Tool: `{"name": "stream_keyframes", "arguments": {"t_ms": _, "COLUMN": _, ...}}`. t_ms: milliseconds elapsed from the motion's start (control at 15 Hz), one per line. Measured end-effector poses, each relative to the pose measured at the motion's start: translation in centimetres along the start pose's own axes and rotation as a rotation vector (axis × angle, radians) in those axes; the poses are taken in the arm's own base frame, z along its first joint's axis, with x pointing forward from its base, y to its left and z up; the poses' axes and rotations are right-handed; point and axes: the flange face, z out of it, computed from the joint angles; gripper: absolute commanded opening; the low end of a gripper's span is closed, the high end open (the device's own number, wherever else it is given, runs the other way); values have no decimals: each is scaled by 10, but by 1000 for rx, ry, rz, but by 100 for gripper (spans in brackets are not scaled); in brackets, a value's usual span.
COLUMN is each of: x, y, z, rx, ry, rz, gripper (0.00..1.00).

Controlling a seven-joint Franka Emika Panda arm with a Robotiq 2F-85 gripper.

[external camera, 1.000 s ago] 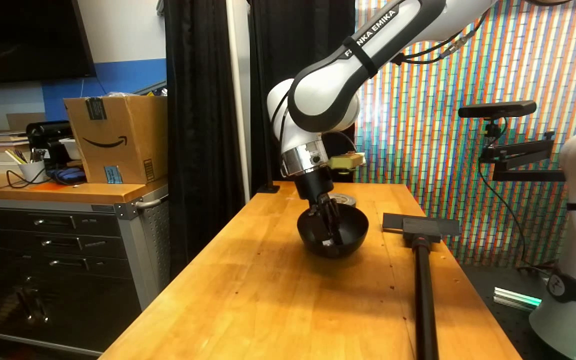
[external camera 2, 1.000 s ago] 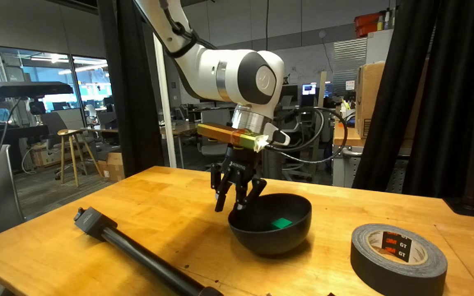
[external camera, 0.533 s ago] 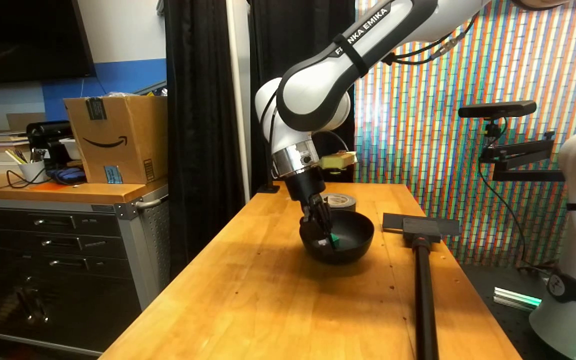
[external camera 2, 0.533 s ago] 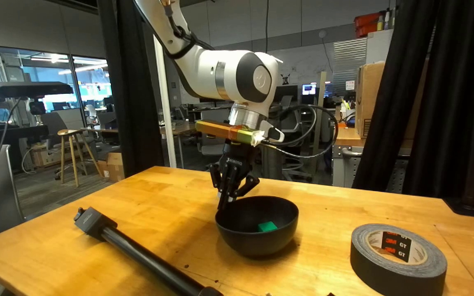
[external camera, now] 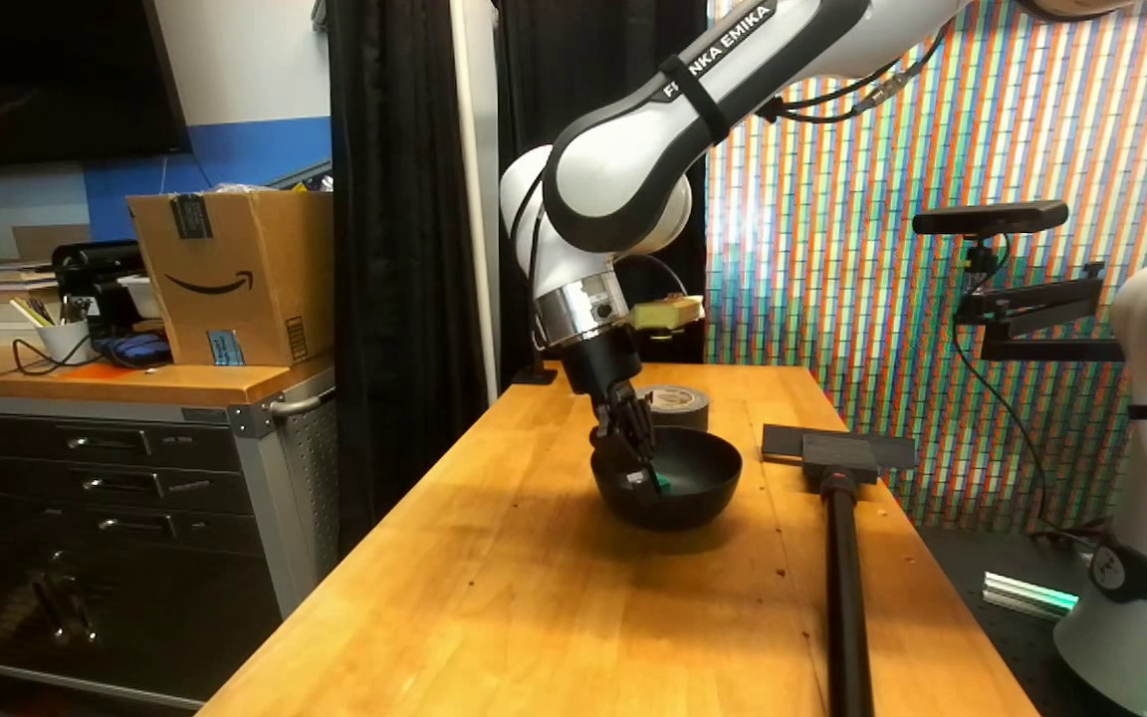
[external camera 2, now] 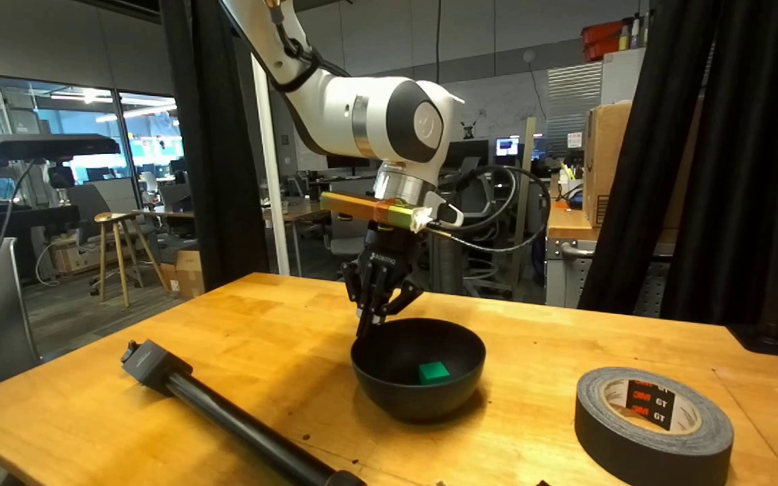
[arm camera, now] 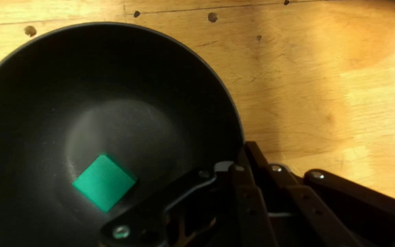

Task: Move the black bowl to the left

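The jaws are closed on a thin edge: the gripper (arm camera: 246, 146) pinches the rim of the black bowl (external camera 2: 406, 398) at about 3 o'clock in the wrist view, near 10 o'clock in an exterior view. The bowl's mouth looks close to level; whether its base rests on the wooden table (external camera: 534, 597) or hangs just above, I cannot tell.

The main risk, I judge, is this one-sided hold: a quick swing or a slack squeeze could let the bowl pivot at the grip and dip on the far side. The green block (arm camera: 105, 183) lies on the bowl's floor, toward 7 o'clock in the wrist view, and any tilt would likely send it sliding. If the base does touch, dragging could catch and twist the rim free.

Farther out, in an exterior view, the black T-shaped tool (external camera 2: 254, 427) runs from 9 to 7 o'clock of the bowl, apart from it, and the roll of 3M tape (external camera 2: 656, 444) sits between 3 and 4. Whose left is meant I cannot settle; if the path goes toward 9 there, a low carry could strike the tool. Letting go before the base lies flat could make the bowl rock.
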Motion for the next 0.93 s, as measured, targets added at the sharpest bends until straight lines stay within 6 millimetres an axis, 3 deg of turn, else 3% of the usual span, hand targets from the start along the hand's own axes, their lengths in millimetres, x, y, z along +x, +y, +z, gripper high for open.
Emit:
{"name": "stream_keyframes", "arguments": {"t_ms": 200, "x": 1, "y": -23, "z": -8, "rx": -16, "ry": 16, "rz": -42, "gripper": 5}}
{"name": "stream_keyframes", "arguments": {"t_ms": 467, "x": 0, "y": -80, "z": -15, "rx": -72, "ry": 26, "rz": -135, "gripper": 5}}
{"name": "stream_keyframes", "arguments": {"t_ms": 933, "x": 3, "y": -188, "z": 11, "rx": -251, "ry": -36, "rz": -326, "gripper": 5}}
